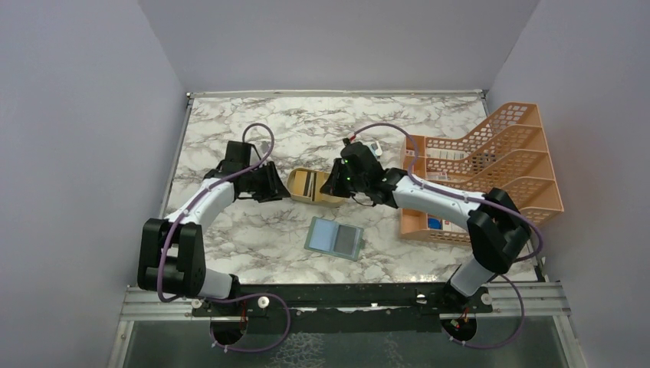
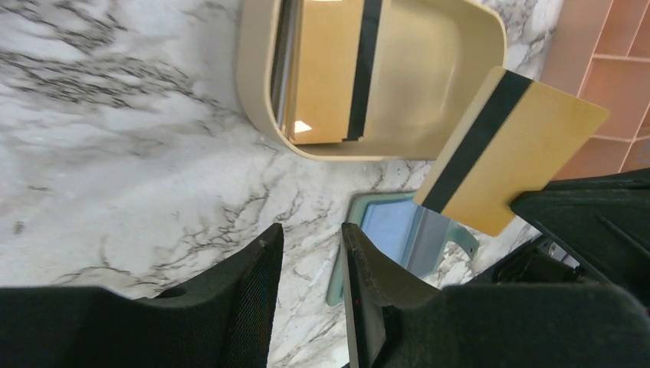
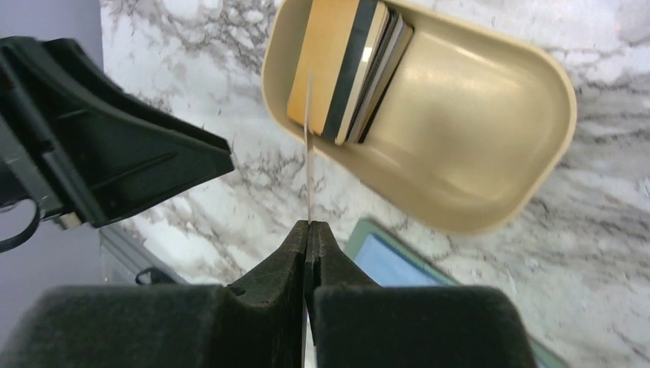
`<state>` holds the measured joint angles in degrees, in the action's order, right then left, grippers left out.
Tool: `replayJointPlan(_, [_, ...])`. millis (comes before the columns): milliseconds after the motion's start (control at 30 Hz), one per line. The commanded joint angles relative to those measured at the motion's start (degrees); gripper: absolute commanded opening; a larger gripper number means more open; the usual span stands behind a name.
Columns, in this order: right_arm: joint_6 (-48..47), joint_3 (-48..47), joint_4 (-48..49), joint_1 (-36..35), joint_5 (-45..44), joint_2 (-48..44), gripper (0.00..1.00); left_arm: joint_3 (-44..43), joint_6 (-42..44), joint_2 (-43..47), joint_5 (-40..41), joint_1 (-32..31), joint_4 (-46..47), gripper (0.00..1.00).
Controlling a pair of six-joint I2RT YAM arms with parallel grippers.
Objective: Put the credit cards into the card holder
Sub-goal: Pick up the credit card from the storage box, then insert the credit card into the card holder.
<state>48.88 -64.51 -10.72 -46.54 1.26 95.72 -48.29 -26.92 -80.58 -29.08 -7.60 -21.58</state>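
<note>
The marble table (image 1: 260,230) carries a tan oval dish (image 3: 467,146) at centre of the top view, with credit cards (image 3: 345,69) stacked inside. The card holder (image 1: 336,238) lies open just below it. The right gripper (image 3: 309,230) pinches one tan card (image 2: 510,149) by a corner. It looks thin, stiff and slick, so an edge hold suits it. The left gripper (image 2: 310,238) hangs parted and empty.

Worktop (image 1: 253,230) under me: marble-patterned, smooth, with a light sheen. The dish (image 3: 460,115) looks like smooth tan plastic, softly glossy. The card (image 2: 513,146) pinched in my right claw (image 3: 308,228) is matt tan with a darker black stripe. My left claw (image 2: 310,234) is matt black plastic, its fingers (image 2: 257,284) finely gridded and rough. The card holder (image 2: 383,226) looks smooth and faintly shiny, and the rack (image 1: 490,165) is orange plastic lattice.
</note>
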Motion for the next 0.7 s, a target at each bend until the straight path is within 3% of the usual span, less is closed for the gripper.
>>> replayJointPlan(0, [0.7,4.7,-0.9,-0.2,3.6,-6.7,0.01,2.0,-1.0,1.9,-1.8,-4.9,-0.5,0.36])
replayJointPlan(200, [1.7,12.9,-1.7,-0.2,5.3,-15.7,0.01,5.1,-4.2,3.7,-0.2,-11.1,1.9,0.28])
replayJointPlan(433, [3.4,21.6,-2.6,-0.2,7.7,-23.8,0.01,10.9,-7.5,5.9,1.6,-14.1,6.9,0.19])
replayJointPlan(667, [3.8,24.9,-3.1,-0.2,10.6,-23.0,0.01,16.1,-9.4,5.0,2.6,-15.3,12.6,0.03])
